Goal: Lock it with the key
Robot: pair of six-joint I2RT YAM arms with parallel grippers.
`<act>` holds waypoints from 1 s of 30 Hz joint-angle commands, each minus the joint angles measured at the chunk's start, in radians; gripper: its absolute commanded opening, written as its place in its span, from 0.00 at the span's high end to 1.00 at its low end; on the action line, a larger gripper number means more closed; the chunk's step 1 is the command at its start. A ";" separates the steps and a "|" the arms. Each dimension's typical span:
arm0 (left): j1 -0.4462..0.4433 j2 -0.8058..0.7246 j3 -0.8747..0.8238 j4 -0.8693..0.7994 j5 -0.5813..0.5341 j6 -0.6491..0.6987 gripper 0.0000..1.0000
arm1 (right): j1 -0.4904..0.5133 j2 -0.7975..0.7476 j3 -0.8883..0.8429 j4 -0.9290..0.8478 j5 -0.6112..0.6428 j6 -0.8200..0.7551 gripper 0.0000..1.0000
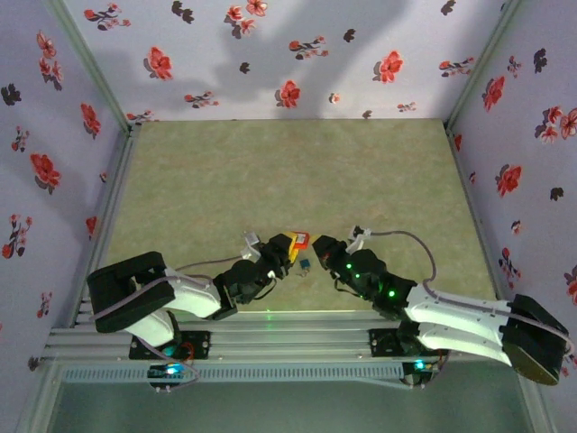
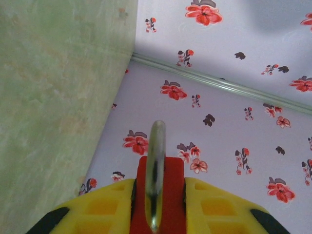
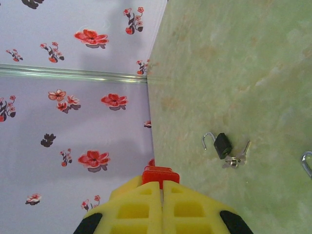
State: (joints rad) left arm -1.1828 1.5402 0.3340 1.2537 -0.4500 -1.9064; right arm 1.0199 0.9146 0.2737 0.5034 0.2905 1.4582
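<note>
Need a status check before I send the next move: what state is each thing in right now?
black padlock: shackle open, lying on the table.
keys: lying at the padlock's base; inserted or not, cannot tell.
left gripper: shut on the red piece.
right gripper: shut, jaws pressed together.

From above, the padlock is too small to read. At the left wrist, a blurred metal loop, perhaps a shackle, runs off the bottom edge before a red block. A second loop is cut by the right wrist view's edge.
</note>
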 commanded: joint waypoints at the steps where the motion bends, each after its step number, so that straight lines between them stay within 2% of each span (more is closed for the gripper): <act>1: 0.024 0.009 -0.029 -0.046 -0.153 -0.010 1.00 | -0.009 -0.039 -0.024 -0.045 0.111 -0.030 1.00; 30: 0.025 0.008 -0.061 -0.062 -0.180 -0.027 1.00 | -0.008 -0.130 -0.056 -0.101 0.137 -0.019 1.00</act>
State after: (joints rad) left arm -1.1934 1.5402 0.3244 1.2564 -0.4259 -1.9137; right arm 1.0271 0.8272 0.2451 0.4412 0.2768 1.4590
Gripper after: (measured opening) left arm 0.253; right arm 0.045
